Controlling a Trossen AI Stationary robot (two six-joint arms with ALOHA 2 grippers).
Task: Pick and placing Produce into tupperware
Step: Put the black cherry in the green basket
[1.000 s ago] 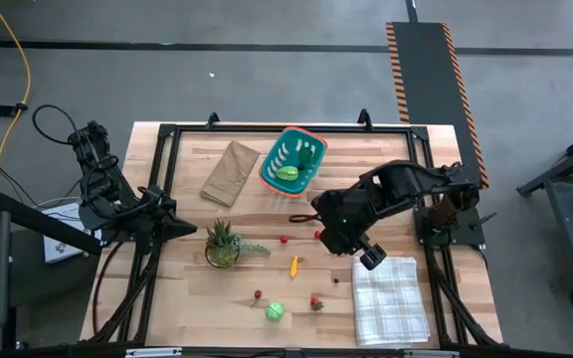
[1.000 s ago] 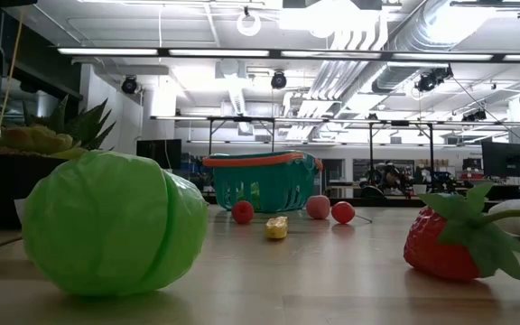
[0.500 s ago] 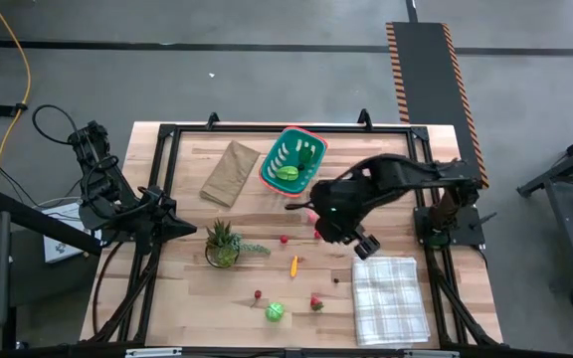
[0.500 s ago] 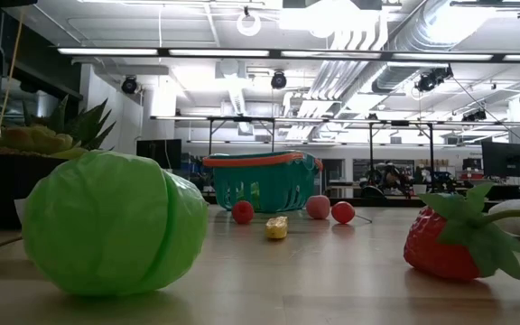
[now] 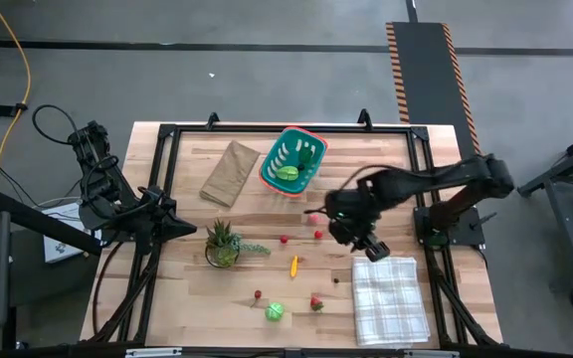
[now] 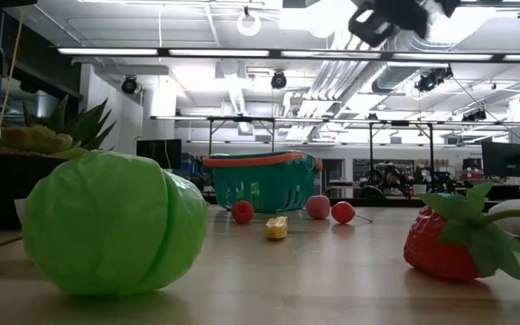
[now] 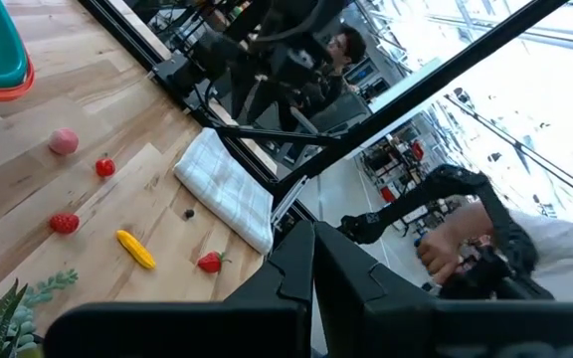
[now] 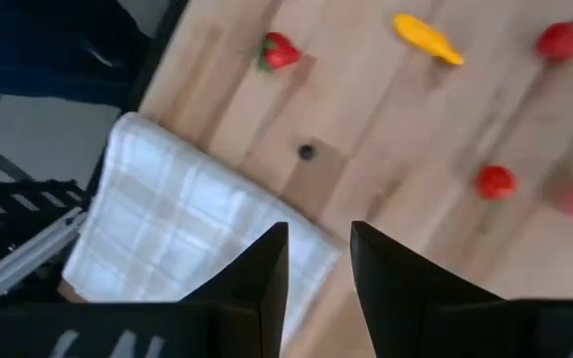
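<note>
Near the far edge of the table (image 5: 386,139): tupperware (image 5: 292,160), long axis slanted, green produce (image 5: 287,172) inside. Toward the right edge, beside the checked cloth (image 5: 391,298): right gripper (image 5: 376,251), partly open, empty, now lowered and turned. Left gripper (image 7: 313,261) closed, parked at the left edge.

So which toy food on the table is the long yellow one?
It is the yellow-orange piece lying in the middle of the table, between the potted plant and the checked cloth. The other loose pieces are round-looking and red, pink, green or dark.
</note>
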